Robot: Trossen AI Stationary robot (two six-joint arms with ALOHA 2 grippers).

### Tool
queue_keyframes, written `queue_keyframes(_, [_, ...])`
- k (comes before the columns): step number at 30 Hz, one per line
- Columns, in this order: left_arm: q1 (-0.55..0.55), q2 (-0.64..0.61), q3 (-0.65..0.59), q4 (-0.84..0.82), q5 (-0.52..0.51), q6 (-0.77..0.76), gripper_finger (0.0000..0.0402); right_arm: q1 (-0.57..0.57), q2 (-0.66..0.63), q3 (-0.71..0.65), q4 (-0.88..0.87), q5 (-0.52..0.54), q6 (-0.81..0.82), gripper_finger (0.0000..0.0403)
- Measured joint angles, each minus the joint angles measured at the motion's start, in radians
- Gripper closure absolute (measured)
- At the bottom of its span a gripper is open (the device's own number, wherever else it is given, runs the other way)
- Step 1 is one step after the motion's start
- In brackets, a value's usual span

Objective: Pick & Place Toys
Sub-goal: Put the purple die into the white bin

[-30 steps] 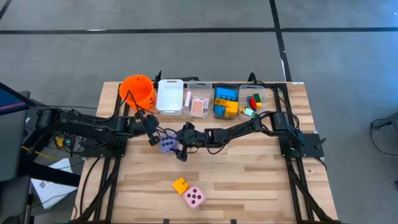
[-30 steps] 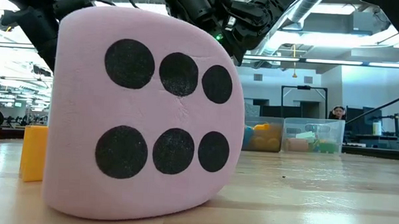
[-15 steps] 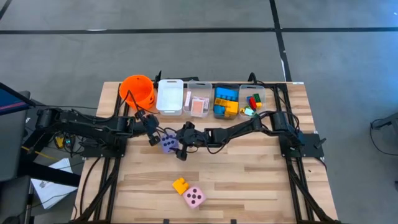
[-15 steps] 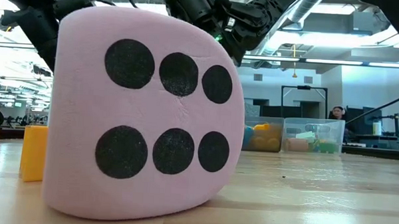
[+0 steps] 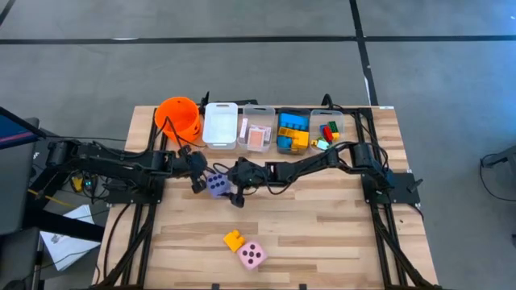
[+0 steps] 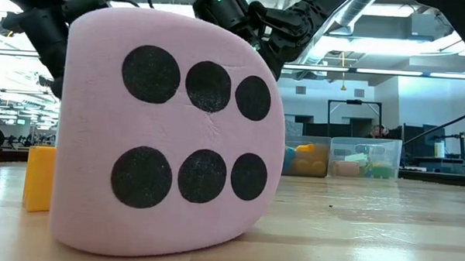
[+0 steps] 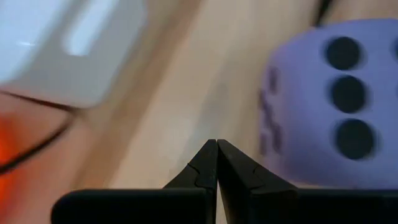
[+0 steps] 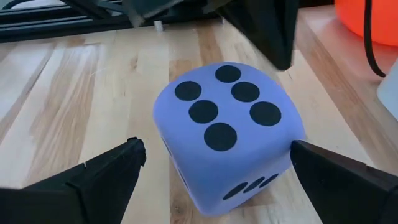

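Right wrist view showed the right gripper [image 8: 214,171] spread around the purple die [image 8: 227,134]; closing squarely on opposite faces would seat it best.

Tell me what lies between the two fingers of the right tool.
The purple die sits between the open fingers of the right tool, resting on the table; the right wrist view shows it.

An orange bucket [image 5: 179,115] stands beside a white bin [image 5: 220,126].
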Motion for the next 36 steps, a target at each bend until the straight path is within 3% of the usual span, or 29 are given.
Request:
queue_keyframes(7, [0.0, 0.0, 0.0, 0.0, 0.161, 0.0, 0.0402, 0.011, 0.0, 0.0, 0.0, -0.026, -0.011, 0.0003])
queue_keyframes(17, [0.0, 0.0, 0.0, -0.122, 0.175, -0.099, 0.0401, 0.011, 0.0, 0.0, 0.0, -0.042, -0.011, 0.0003])
queue_keyframes(23, [-0.007, 0.0, 0.0, -0.111, 0.26, -0.106, 0.0402, 0.011, 0.0, 0.0, 0.003, -0.042, -0.01, 0.0003])
queue_keyframes(36, [-0.035, 0.001, -0.002, -0.026, 0.272, -0.079, 0.0402, 0.01, 0.0, -0.001, 0.001, -0.038, -0.01, 0.0003])
